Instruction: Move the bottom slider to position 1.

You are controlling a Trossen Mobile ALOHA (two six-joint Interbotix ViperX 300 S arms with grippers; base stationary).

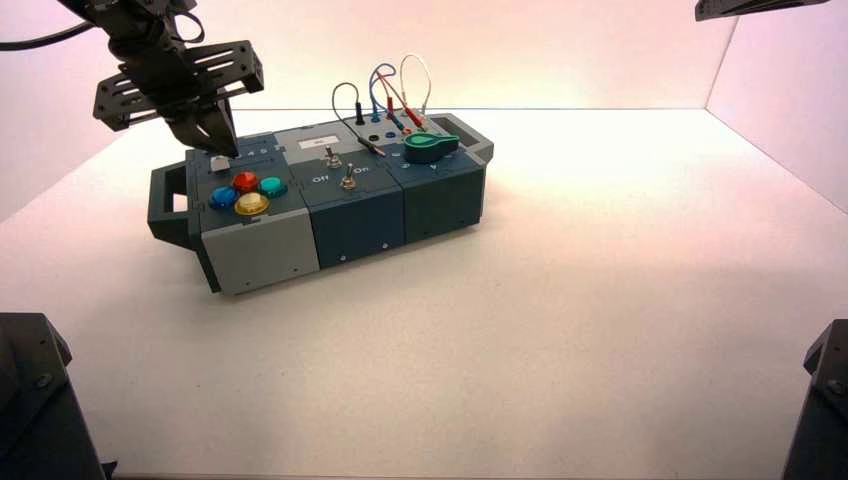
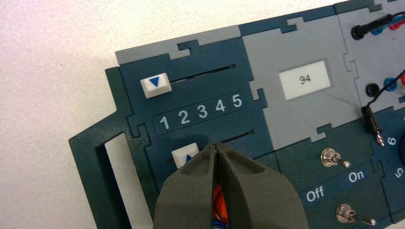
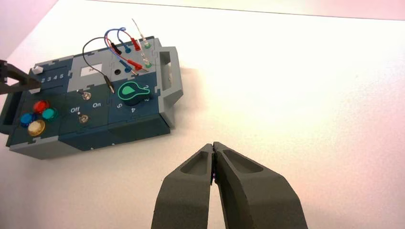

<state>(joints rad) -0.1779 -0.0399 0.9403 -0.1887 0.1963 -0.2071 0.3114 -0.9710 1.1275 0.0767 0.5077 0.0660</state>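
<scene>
Dark arm parts (image 1: pixel 30 395) rise at the table's (image 1: pixel 480 360) near left and near right corners. The table is pale and smooth, with faint specks. Well back on its left side, the long box (image 1: pixel 360 220) stands at a slant, in interlocking grey and dark blue-green panels with a handle at each end. Towards its near edge sit four round, glossy buttons: yellow (image 1: pixel 252 204), blue (image 1: pixel 223 198), green (image 1: pixel 272 187) and red (image 1: pixel 245 182). Right of them are two metal toggle switches (image 2: pixel 351 217), then a green knob (image 1: pixel 430 147).

Just behind the buttons is the bottom slider (image 2: pixel 185 155), a whitish square cap between 1 and 2, nearer the left end of its slot. The left gripper (image 2: pixel 216 145) is over it from the front, fingers closed together and empty, their tapered tips beside the cap and covering one corner; contact I cannot tell. Farther back, the top slider (image 2: pixel 155 85) is at 1. A small display (image 2: pixel 304 79) and looping wires (image 1: pixel 395 90) fill the far right part. The right gripper (image 3: pixel 215 144) waits high over the table's near right, closed and empty.
</scene>
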